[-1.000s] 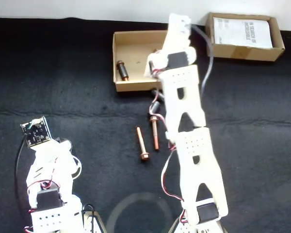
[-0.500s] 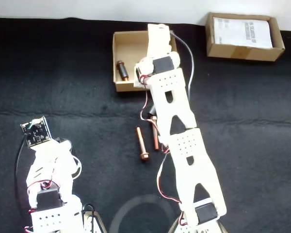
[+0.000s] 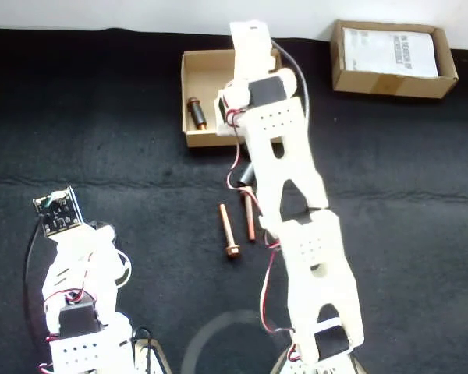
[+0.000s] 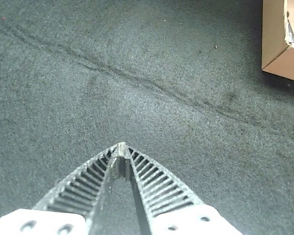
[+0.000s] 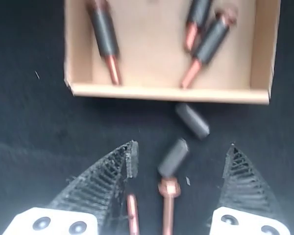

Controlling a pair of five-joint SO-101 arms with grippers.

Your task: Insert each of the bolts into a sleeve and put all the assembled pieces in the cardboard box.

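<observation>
The open cardboard box (image 5: 264, 58) holds three assembled pieces, among them one (image 5: 104, 41) at one side and another (image 5: 208, 44) at the other. In the high view the box (image 3: 189, 93) shows one piece (image 3: 196, 114). Two grey sleeves (image 5: 192, 120) (image 5: 172, 156) lie on the black mat just outside its front wall. Two copper bolts (image 3: 228, 230) (image 3: 249, 214) lie nearer, seen too as bolts (image 5: 167, 205) (image 5: 132, 213). My right gripper (image 5: 182, 154) hangs open above the nearer sleeve and bolts. My left gripper (image 4: 121, 148) is shut and empty over bare mat.
A second cardboard box (image 3: 394, 58) with a printed sheet stands at the back right. The right arm (image 3: 285, 156) stretches from the near edge over the bolts to the box. The left arm (image 3: 74, 265) stays folded at the near left. A box corner (image 4: 284, 44) shows far off.
The right arm has swung left, from the box's right end to over its front wall. The left arm has not moved.
</observation>
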